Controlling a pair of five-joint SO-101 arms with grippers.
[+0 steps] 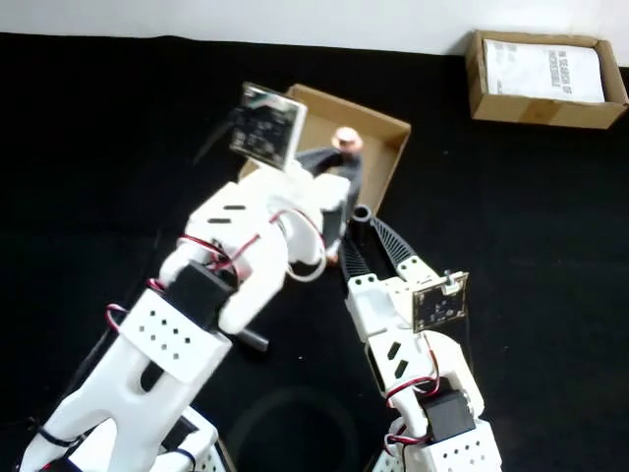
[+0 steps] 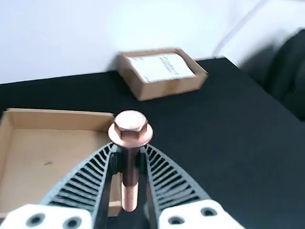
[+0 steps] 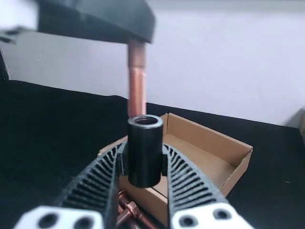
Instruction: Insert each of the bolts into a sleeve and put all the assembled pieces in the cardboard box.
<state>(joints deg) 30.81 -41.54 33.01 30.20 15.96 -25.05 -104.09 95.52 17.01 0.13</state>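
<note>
Left arm (image 1: 265, 236) overhangs cardboard box (image 1: 393, 123) near side; far side open; bolts (image 3: 127, 210) below sleeve (image 3: 144, 152).

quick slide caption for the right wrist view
Right end effector grips a black sleeve with a copper bolt tip-first at its open end, cardboard box behind.

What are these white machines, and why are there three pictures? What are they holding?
They are two robot arms at a black table. One picture looks down from above; the other two come from little cameras on each arm's wrist. The left hand grips a copper-coloured bolt, head up. The right hand grips a black sleeve, a short tube, and the bolt's tip hangs close to its open top. Beyond them is an open cardboard box. More bolts lie on the table by it. A second box with paper inside sits farther off.
</note>
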